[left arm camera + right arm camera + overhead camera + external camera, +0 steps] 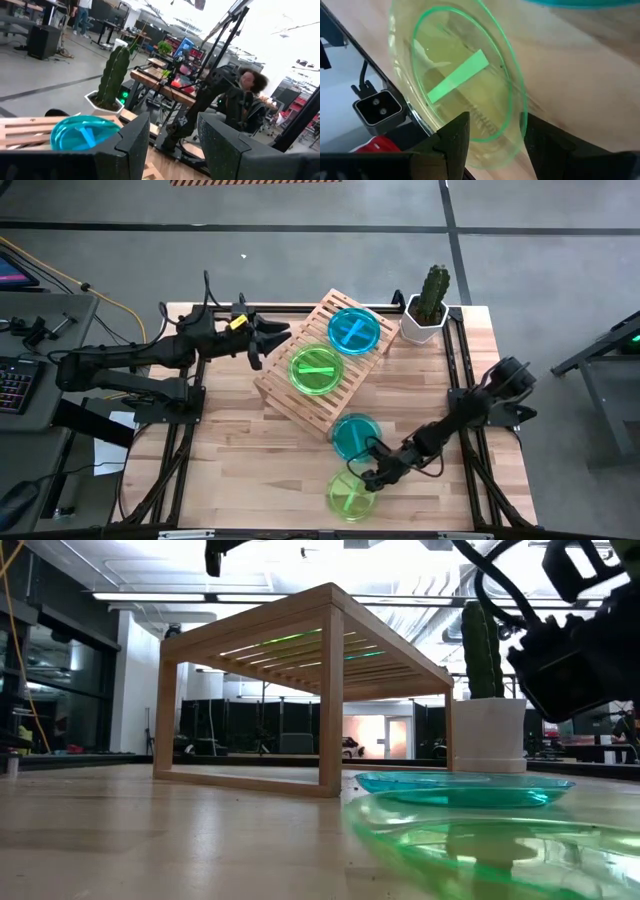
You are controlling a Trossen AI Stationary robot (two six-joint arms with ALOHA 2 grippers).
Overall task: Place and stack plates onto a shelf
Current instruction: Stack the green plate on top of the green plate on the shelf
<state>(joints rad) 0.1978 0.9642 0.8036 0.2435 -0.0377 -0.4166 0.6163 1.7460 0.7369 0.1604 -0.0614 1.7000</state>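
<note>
The wooden slatted shelf stands at the table's middle. A teal plate and a lime-green plate lie on its top. A second teal plate and a second lime-green plate lie flat on the table near the front edge. My right gripper is open at this green plate's far right rim. My left gripper is open and empty, above the shelf's left edge. In the left wrist view it looks past the shelf's teal plate. My right gripper is open across the table's lime-green plate's rim, one finger over the inside and one outside, slanting down from the table's right. I cannot tell whether the fingers touch it. The plate lies flat on the table.
A potted cactus in a white pot stands at the far right, close to the shelf's corner. The black frame runs along the table's sides. Bare tabletop lies at the front left.
</note>
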